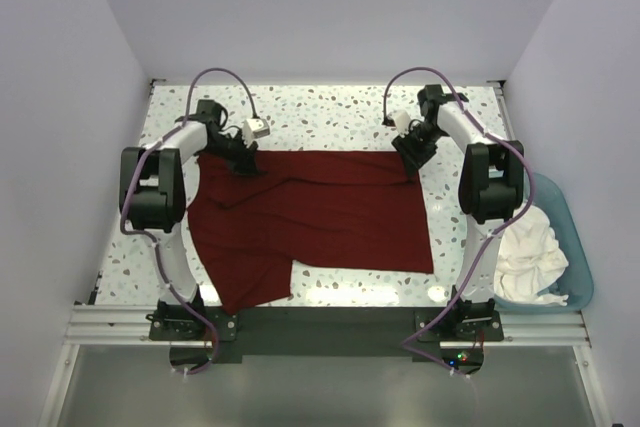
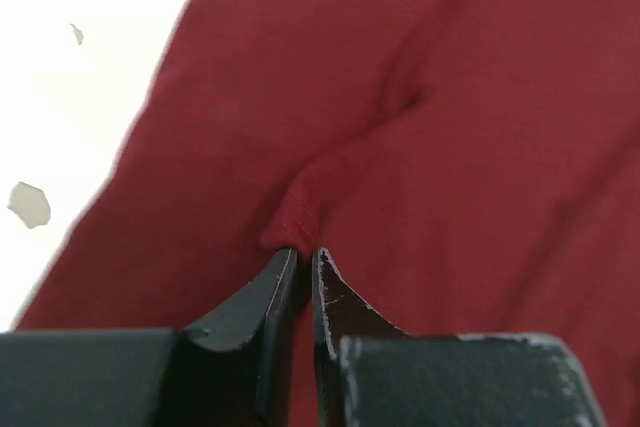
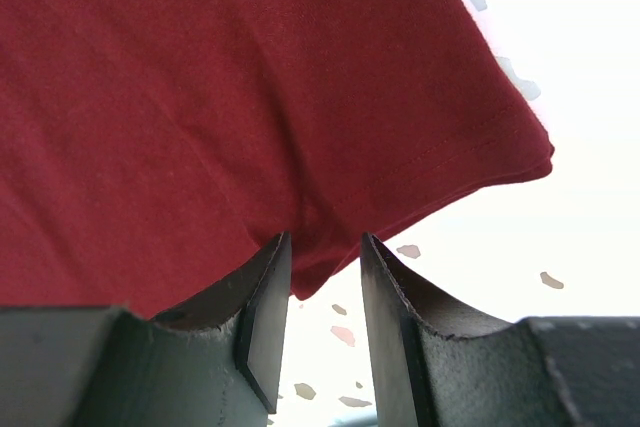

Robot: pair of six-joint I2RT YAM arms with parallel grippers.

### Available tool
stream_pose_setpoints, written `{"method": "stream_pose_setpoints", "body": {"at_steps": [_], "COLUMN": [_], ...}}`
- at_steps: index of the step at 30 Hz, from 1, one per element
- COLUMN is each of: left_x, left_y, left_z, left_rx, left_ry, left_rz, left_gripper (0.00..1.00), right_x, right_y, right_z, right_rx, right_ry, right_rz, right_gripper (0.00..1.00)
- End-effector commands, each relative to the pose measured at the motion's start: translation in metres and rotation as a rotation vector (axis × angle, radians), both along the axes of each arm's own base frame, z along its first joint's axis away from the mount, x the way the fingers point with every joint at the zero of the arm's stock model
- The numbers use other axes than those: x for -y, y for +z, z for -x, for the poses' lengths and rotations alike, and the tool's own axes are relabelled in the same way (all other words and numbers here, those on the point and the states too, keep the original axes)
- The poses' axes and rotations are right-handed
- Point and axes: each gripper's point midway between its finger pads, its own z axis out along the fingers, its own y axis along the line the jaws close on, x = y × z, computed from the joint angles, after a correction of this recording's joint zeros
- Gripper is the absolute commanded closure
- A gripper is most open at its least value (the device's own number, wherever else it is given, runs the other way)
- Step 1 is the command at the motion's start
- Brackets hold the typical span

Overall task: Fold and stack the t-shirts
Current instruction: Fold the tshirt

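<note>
Closest to the front edge of the speckled counter (image 1: 125, 262), a flap of the maroon t-shirt (image 1: 310, 217) reaches further forward on the left than the rest of its near edge, which runs straight across to the right. The shirt lies spread over the middle of the counter, mostly flat, with creases running diagonally through its left part.

Off the counter's right side, beside the right arm, a light blue tub (image 1: 585, 277) holds the white t-shirt (image 1: 528, 242), crumpled into a heap inside it and apart from the maroon one.

Further back, the 2 arms reach to the shirt's far edge, 1 at each far corner. The left end effector (image 2: 305, 252) sits at the far left corner. Its fingers are drawn almost together, with only a thin slit between them, and they pinch a small raised ridge of maroon cloth at the tips. The right end effector (image 3: 325, 242) is at the far right corner, its fingers parted about a third of the way. The shirt's folded edge dips between the tips, and bare counter shows through the gap below it, so the cloth is not clamped there. The stitched hem of that corner shows just to the right of the fingers.

Beyond both end effectors, bare counter runs to the back wall.
</note>
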Motion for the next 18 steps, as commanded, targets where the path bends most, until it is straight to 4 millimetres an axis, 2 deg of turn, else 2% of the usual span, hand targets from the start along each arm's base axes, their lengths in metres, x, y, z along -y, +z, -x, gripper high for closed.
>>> {"method": "stream_pose_setpoints", "body": {"at_steps": [1, 3, 7, 11, 13, 14, 16, 18], "left_x": [0.013, 0.014, 0.023, 0.044, 0.055, 0.056, 0.06, 0.055], "left_y": [0.045, 0.051, 0.055, 0.052, 0.052, 0.046, 0.041, 0.043], "left_z": [0.018, 0.028, 0.053, 0.102, 0.121, 0.133, 0.149, 0.159], "left_rx": [0.085, 0.086, 0.069, -0.01, -0.02, -0.049, -0.056, -0.062], "left_ry": [-0.075, -0.083, -0.137, -0.24, -0.285, -0.299, -0.356, -0.373], "left_rz": [0.063, 0.062, 0.073, 0.086, 0.085, 0.076, 0.041, 0.017], "left_gripper": [0.85, 0.88, 0.99, 0.99, 0.89, 0.86, 0.74, 0.59], "right_x": [0.001, 0.001, 0.001, 0.003, 0.003, 0.004, 0.004, 0.005], "right_y": [0.013, 0.014, 0.014, 0.018, 0.02, 0.021, 0.023, 0.025], "right_z": [-0.007, -0.006, -0.004, -0.004, -0.005, -0.005, -0.006, -0.006], "right_rx": [0.032, 0.03, 0.032, 0.045, 0.05, 0.047, 0.053, 0.054], "right_ry": [-0.013, -0.014, -0.013, -0.01, -0.009, -0.01, -0.008, -0.006], "right_rz": [0.008, 0.006, 0.008, 0.015, 0.017, 0.018, 0.022, 0.025], "right_gripper": [0.62, 0.62, 0.62, 0.62, 0.6, 0.59, 0.58, 0.57]}}
